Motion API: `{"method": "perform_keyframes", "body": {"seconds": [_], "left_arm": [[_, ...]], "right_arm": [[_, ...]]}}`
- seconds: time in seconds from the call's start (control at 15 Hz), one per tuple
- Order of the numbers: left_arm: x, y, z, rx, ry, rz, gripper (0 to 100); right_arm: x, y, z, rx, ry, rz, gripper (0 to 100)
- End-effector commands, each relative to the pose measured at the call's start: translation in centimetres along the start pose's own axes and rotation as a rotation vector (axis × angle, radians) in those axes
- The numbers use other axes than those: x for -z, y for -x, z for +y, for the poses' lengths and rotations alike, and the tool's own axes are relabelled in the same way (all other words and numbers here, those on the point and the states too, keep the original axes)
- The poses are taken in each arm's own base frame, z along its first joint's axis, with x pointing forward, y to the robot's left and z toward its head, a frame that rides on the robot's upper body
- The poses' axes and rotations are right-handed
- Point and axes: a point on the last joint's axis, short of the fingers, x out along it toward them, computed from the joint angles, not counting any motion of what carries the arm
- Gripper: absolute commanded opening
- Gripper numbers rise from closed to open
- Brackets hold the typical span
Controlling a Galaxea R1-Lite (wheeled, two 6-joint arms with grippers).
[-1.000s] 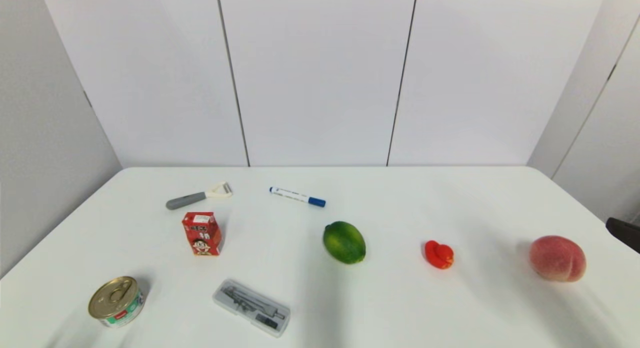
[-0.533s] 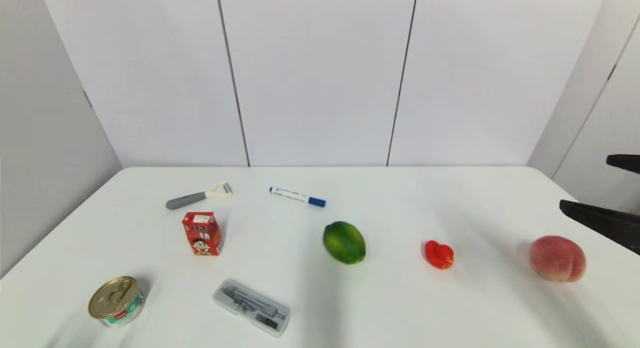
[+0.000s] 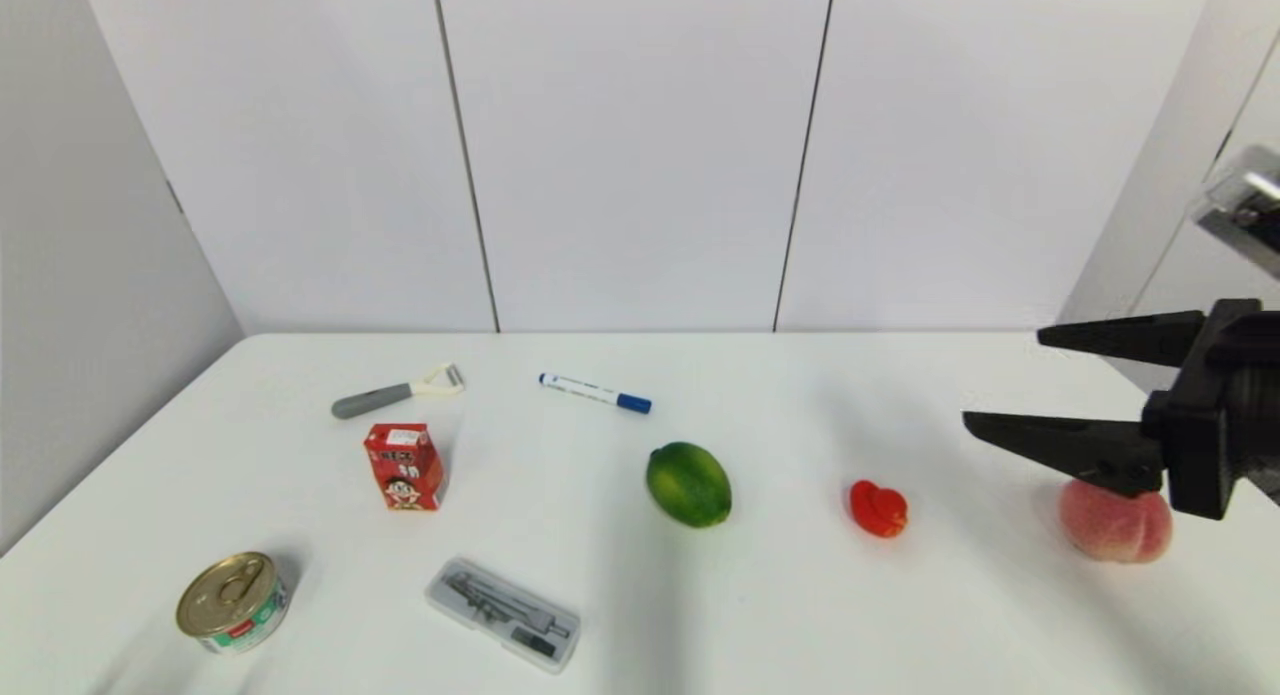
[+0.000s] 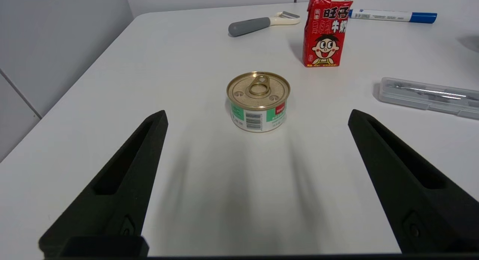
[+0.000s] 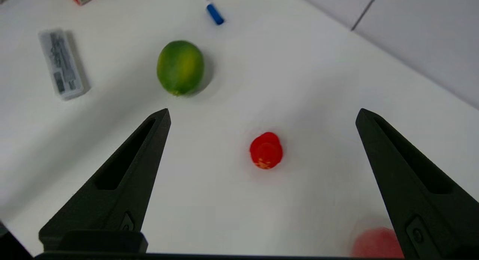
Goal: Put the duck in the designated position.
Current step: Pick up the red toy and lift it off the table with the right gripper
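Duck (image 3: 878, 508) sat on the white table (image 3: 800, 615), free of any contact, at roughly 8 o'clock from the right gripper (image 3: 1000, 380) in the head view. Right gripper was above the table's right side, fingers spread wide, nothing between them, tips pointing toward 9 o'clock. In the right wrist view the duck (image 5: 266, 150) lay in the gap between the two fingers (image 5: 123, 177) but well ahead of them. Peach (image 3: 1113, 520) sat directly under the gripper body, at 3 o'clock from the duck. Green fruit (image 3: 688, 483) lay at 9 o'clock from the duck, well apart. Marker (image 3: 594, 392) lay beyond the fruit, at about 11 o'clock. Left gripper (image 4: 256, 116) was held over the table's left side, fingers spread, with the can (image 4: 258, 101) ahead of it.
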Motion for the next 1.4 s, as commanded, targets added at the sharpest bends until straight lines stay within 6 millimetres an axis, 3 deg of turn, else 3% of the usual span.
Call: {"method": "perform_keyframes", "body": {"seconds": [0.07,0.6,0.87,1.4], "left_arm": [[0.0,0.0,0.0,0.000,0.000,0.001,100],[0.0,0.0,0.0,0.000,0.000,0.001,100],[0.0,0.0,0.0,0.000,0.000,0.001,100],[0.0,0.0,0.0,0.000,0.000,0.001,100]], "right_arm": [[1.1,-4.4,0.4,-0.076,-0.008,0.131,100],[4.8,-9.7,0.0,-0.112,-0.051,0.351,100],[6.2,-11.9,-0.6,0.003,-0.043,0.469,100],[6.9,-13.8,-1.2,0.036,-0.084,0.516,100]]}}
